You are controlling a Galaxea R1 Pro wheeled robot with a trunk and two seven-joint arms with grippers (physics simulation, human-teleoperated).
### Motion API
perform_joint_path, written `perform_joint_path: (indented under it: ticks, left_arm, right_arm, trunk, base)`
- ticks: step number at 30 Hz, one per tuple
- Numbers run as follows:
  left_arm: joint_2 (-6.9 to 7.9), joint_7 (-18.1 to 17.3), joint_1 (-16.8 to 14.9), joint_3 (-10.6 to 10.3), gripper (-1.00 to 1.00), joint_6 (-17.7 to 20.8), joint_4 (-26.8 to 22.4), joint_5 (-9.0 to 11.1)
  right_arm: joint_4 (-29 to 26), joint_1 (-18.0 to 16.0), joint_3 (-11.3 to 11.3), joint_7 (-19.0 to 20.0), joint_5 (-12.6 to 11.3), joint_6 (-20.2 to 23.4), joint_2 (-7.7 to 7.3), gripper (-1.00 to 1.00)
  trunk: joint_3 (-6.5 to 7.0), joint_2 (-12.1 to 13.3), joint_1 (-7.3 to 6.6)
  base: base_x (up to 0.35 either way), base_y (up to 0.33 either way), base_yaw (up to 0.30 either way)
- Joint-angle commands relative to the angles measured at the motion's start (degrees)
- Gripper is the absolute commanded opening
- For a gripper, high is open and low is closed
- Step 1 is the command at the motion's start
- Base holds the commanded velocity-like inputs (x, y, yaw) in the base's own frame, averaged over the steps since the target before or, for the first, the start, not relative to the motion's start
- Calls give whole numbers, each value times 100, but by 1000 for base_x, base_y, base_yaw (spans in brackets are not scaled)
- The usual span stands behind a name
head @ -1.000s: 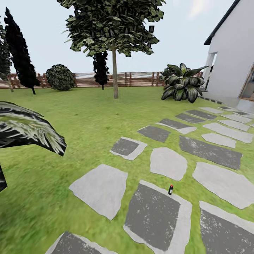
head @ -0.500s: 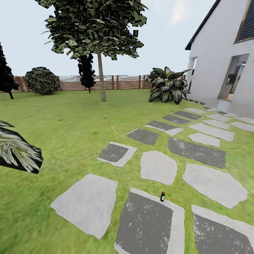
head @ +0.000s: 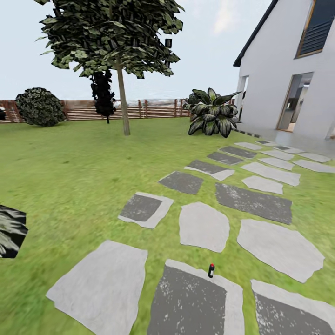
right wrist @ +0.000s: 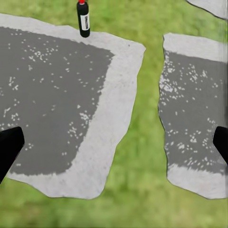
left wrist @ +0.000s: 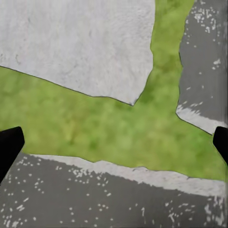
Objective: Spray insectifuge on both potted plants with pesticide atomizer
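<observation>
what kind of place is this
A fenced garden beside a house: green lawn, grey paving slabs, a wooden fence behind a tree, and a white house. A small spray bottle stands on one slab.

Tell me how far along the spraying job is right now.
Nothing looks done yet. The pesticide atomizer stands upright, untouched, at the edge of a dark paving slab just ahead. In hand: the approach; the right gripper is open over that slab, the left gripper open over grass and paving, both empty. Left: grasp the bottle, find the potted plants and spray both.
</observation>
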Motion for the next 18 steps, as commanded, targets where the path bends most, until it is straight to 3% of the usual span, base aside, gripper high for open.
perform_joint_path:
  ticks: [1,18]
  left_arm:
    - [1,6,-1,-4,100,-19,2,-7]
    - [8,6,0,1,100,-19,-4,0]
  right_arm:
    - [6,-5,-5,1,-4,-20,1,100]
    - [23,-5,-5,4,-2,-21,1,100]
  trunk:
    - [-5,-2,2]
    - [-5,-2,2]
  base:
    - [243,0,-290]
    - [29,0,-299]
